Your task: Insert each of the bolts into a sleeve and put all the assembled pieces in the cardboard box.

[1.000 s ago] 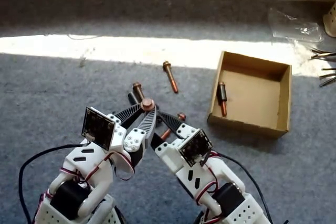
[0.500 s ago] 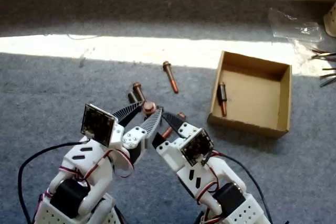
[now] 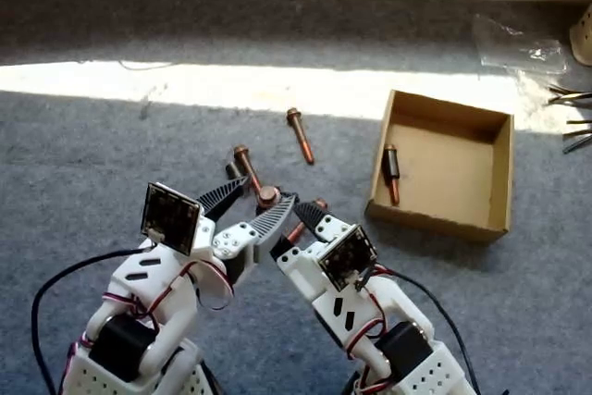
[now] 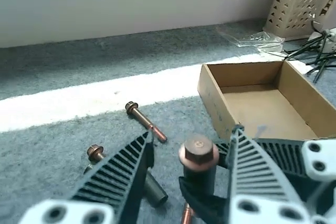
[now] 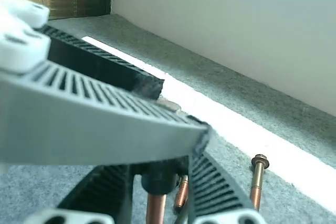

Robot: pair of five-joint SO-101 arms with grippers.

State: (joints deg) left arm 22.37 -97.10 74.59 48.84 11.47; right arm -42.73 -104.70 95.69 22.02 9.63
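well, the right gripper (image 5: 160, 174) clamps the sleeve (image 4: 202, 181) holding a bolt (image 4: 198, 150), between the spread jaws of the left gripper (image 4: 192, 134).

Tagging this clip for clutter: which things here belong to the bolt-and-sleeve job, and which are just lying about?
Job: sleeved bolt in the right pincer; open left pincer either side of its head; loose bolt; second bolt; loose sleeve; cardboard box, holding one assembled piece.
Lying about: plastic bag; cables; perforated basket.
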